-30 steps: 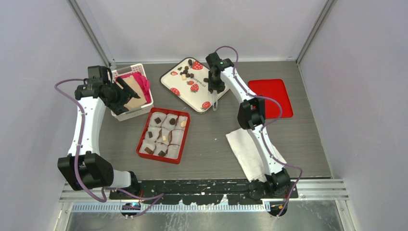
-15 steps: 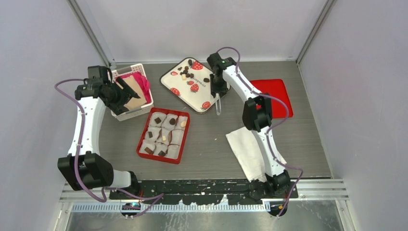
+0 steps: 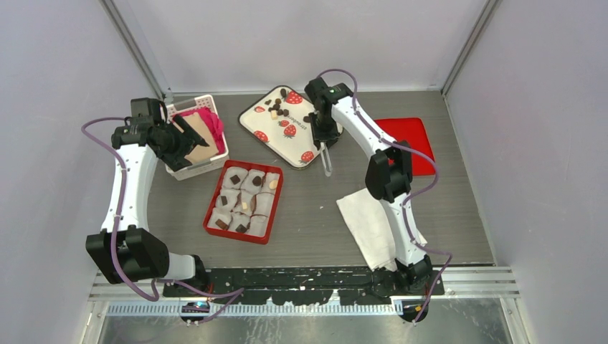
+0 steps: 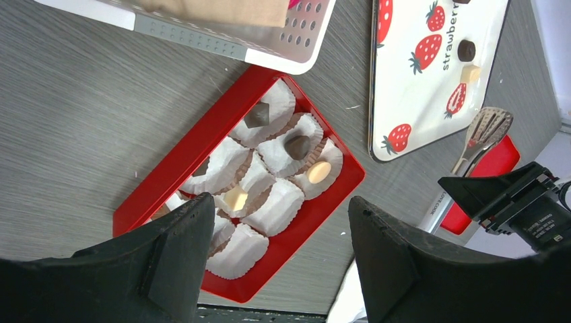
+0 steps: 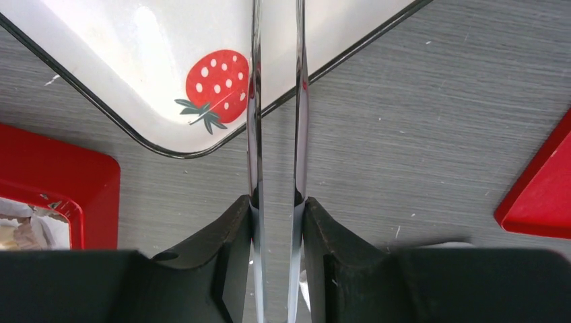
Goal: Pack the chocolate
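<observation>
Tongs (image 5: 254,134) of smooth metal are clamped between the fingers of the right gripper (image 5: 277,208), their two blades a little apart, and no piece can be made out between them. Most of the loose chocolate (image 3: 278,107) lies at the upper centre of the overhead frame on the strawberry tray (image 3: 262,118). A few pieces already sit in paper cups (image 3: 259,204) in the red box (image 3: 215,197) at centre. The left gripper (image 4: 279,208) hangs at upper left, jaws apart and empty. My worries: the slick tongs could twist or slide in that grip; a hard squeeze could shoot a round piece off the tray; a blade could snag the tray's raised rim; and a piece could drop on the table (image 3: 315,208) or crush a light cup on the way to the box
</observation>
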